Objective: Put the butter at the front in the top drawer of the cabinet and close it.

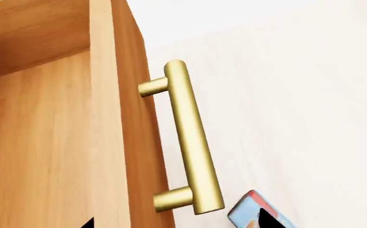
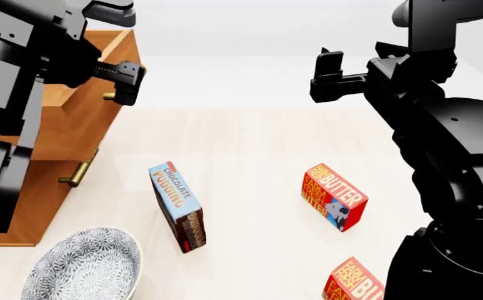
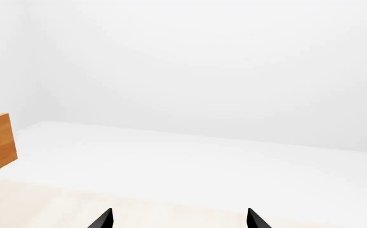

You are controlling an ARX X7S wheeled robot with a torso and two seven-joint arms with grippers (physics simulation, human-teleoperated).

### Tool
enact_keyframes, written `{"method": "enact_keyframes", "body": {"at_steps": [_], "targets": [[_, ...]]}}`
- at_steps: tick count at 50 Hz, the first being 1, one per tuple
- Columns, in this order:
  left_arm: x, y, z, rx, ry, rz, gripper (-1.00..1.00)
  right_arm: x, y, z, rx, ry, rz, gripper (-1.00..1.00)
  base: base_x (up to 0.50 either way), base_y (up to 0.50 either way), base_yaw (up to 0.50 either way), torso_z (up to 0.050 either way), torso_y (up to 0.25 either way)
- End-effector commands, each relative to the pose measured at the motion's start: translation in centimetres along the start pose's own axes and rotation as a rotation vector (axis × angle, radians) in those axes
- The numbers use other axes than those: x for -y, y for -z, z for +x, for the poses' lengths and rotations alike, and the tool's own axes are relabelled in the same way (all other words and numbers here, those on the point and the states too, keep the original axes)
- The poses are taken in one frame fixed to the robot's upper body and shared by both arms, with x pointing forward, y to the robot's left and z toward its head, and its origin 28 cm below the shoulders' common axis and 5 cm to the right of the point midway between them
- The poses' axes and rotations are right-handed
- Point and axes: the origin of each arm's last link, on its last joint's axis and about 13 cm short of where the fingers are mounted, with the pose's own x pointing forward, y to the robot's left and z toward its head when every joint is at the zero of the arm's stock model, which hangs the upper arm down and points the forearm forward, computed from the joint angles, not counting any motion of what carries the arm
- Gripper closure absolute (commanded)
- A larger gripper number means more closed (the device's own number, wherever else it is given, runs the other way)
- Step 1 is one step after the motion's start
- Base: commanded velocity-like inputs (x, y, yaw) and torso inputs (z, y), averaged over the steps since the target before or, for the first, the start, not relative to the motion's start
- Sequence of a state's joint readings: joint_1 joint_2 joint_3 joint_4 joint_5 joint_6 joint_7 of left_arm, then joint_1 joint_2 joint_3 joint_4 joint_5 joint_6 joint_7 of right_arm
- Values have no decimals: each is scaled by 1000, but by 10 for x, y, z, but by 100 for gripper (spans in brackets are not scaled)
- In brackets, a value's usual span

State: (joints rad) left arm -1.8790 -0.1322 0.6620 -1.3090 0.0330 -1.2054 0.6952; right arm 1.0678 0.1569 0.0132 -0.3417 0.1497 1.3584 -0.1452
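1. Head view: my left fingers (image 2: 124, 80) hang high beside the cabinet (image 2: 66, 134), right at the front edge of the pulled-out top drawer (image 2: 112, 56). I cannot tell from here how far apart they stand.
2. In the left wrist view only two dark tips show at the edge, one on either side of the drawer front, with the brass handle (image 1: 190, 137) between them; they hold nothing that I can see, and I cannot tell whether they touch the wood.
3. My right fingers (image 2: 331, 74) are raised well above the bench (image 2: 250, 144). In the right wrist view the two tips stand wide apart with nothing between them.
4. The butter (image 2: 335, 197) at the front lies flat on the bench, between my arms, well apart from the cabinet and untouched.
5. A second butter box (image 2: 353, 282) lies nearer to me, partly hidden by my right arm.
6. The blue chocolate pudding box (image 2: 177, 206) lies on the bench, left of the butter.
7. A patterned bowl (image 2: 83, 265) sits near the cabinet's lower corner.
8. A lower drawer's handle (image 2: 79, 170) sticks out of the cabinet front.
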Motion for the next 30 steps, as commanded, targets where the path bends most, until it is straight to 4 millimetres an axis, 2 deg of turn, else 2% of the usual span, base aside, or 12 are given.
{"method": "enact_keyframes", "body": {"at_steps": [1,8,19,25,30], "targets": [[30,-14,8,57,210,84,-100,0,0,-1,1,-1,-1,-100,0,0,0,0,0],[44,-23,7,90,286,125,-100,0,0,-1,4,-1,2,-100,0,0,0,0,0],[53,-31,3,128,348,156,-100,0,0,-2,7,0,4,-100,0,0,0,0,0],[54,-38,-6,174,359,159,-100,0,-2,-3,12,-4,3,-100,0,0,0,0,0],[51,-49,-25,269,350,153,-100,0,-4,-4,20,-4,2,-100,0,0,0,0,0]]}}
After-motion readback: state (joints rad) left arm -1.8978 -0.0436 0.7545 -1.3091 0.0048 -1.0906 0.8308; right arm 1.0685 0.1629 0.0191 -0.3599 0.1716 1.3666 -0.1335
